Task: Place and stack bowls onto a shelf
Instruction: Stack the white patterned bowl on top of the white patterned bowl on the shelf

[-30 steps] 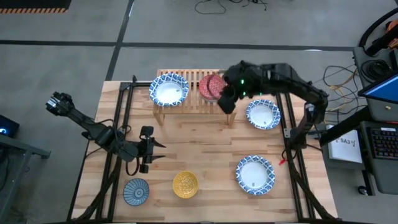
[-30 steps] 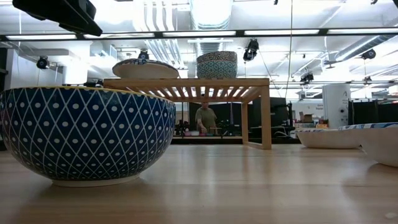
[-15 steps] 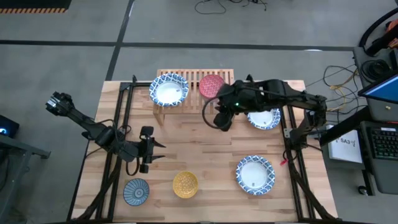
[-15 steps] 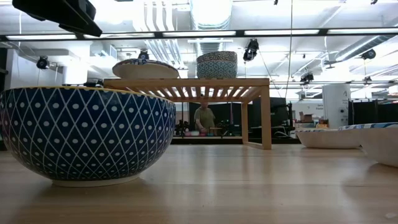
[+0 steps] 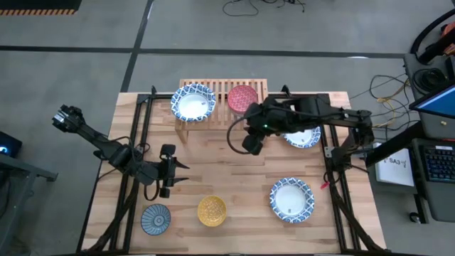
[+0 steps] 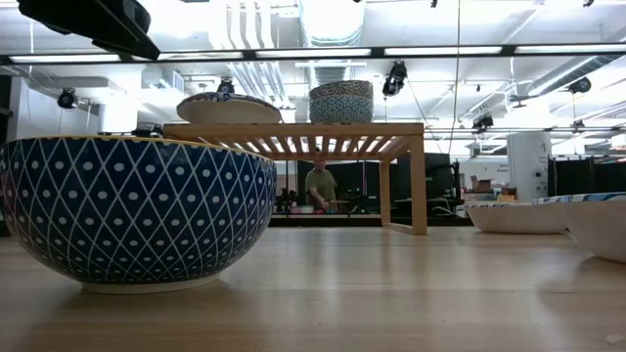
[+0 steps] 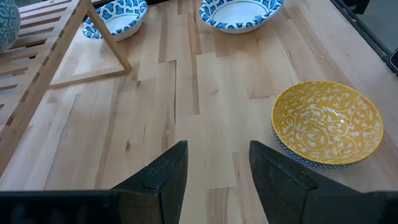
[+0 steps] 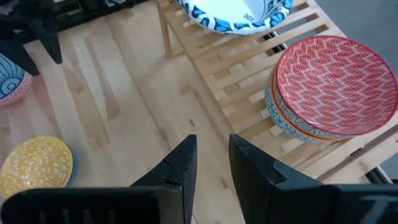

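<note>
no text, label, brand or number can be read in either wrist view.

High view: mounted overhead, facing straight down, far enough to take in the whole tabletop [image 5: 234, 178] with the wooden shelf [image 5: 222, 107] at its far edge.

Low view: set at tabletop [image 6: 391, 293] level, facing level across the surface toward the shelf [image 6: 303, 132] and the room behind it, very near a blue patterned bowl [image 6: 137, 210].

Left wrist view: looks forward and down past that arm's own claw [image 7: 217, 171], near the wood, with the shelf [image 7: 37, 56] to one side.

Right wrist view: looks down past its claw [image 8: 211, 162] from close above the shelf [image 8: 261, 68].

Shared ground: the shelf appears in all four views; both wrist views share the yellow bowl [image 7: 326, 121] [image 8: 34, 162].
</note>
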Robot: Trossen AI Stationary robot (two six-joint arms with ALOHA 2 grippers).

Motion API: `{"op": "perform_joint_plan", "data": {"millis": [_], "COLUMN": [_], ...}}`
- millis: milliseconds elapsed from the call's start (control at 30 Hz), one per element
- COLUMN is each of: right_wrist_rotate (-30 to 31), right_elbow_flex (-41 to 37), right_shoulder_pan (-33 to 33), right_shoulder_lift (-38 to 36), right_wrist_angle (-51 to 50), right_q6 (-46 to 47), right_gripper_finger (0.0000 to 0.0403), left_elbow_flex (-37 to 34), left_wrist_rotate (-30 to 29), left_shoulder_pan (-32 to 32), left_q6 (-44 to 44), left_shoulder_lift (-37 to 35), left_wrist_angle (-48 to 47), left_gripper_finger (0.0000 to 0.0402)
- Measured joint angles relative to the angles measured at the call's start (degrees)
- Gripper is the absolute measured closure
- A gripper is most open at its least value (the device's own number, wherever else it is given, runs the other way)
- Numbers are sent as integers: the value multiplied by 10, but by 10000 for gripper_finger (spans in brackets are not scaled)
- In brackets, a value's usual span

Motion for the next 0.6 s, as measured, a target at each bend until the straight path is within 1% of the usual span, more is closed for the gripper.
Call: {"op": "perform_joint_plan", "data": {"millis": [300,600], "right_wrist_rotate": [-1,-1], "right_elbow_flex": [-86,-254], "right_shoulder_pan": [0,0], "right_shoulder_lift": [-52,-138], "right_wrist_angle": [63,179], "right_q6": [-1,-6], "right_gripper_finger": [327,322], "left_elbow_flex": [0,0], "left_wrist_rotate": [0,0], "left_shoulder_pan": [0,0], "left_q6": [0,0], "left_shoulder_lift": [0,0], "left_wrist_angle": [0,0], "left_gripper_finger": [247,247]}}
